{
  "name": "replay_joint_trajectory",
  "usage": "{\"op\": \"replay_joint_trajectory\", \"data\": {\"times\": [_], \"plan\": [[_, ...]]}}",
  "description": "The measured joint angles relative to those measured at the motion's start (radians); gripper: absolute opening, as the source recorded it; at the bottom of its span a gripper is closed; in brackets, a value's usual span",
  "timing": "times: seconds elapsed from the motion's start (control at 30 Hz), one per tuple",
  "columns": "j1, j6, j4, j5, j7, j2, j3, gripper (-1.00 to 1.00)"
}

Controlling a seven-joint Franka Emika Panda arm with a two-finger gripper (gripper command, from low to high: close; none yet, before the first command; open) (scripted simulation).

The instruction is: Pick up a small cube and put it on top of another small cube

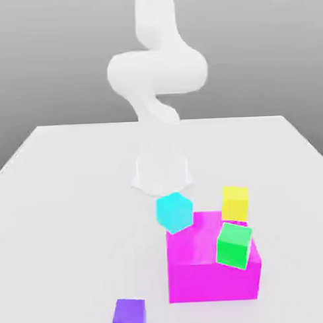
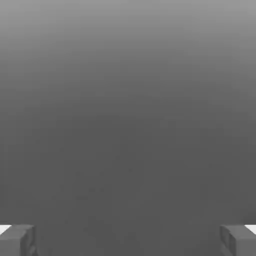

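A tilted cyan cube (image 1: 173, 212) sits at the upper corner of a big magenta block (image 1: 212, 271), on the exterior view's left; I cannot tell whether it rests there or hangs free. A green cube (image 1: 234, 245) leans tilted on the block's top at the exterior view's right. Just behind it is a yellow cube (image 1: 235, 203). A purple cube (image 1: 128, 315) lies on the table near the front edge. The arm's pale hand (image 1: 161, 172) is out of the exterior view. In the hand view my gripper (image 2: 128, 241) is open, its fingertips (image 2: 17, 240) wide apart with nothing between them.
The white table (image 1: 67, 214) stretches wide on the exterior view's left and behind the arm (image 1: 157, 68). The magenta block is the tallest obstacle, near the front at the exterior view's right.
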Motion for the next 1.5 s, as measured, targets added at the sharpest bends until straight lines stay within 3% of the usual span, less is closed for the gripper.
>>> {"op": "replay_joint_trajectory", "data": {"times": [0.57, 1.03, 1.07, 1.3, 1.5], "plan": [[-0.002, 0.231, -0.07, 0.05, -0.07, 0.623, -0.071, 0.0], [-0.05, 0.479, -0.083, 0.086, -0.117, 1.129, -0.06, 0.0], [-0.055, 0.501, -0.078, 0.091, -0.12, 1.157, -0.055, -1.0], [-0.057, 0.503, -0.078, 0.088, -0.119, 1.159, -0.053, -1.0], [-0.033, 0.361, -0.129, 0.051, -0.116, 0.966, -0.059, -1.0]]}}
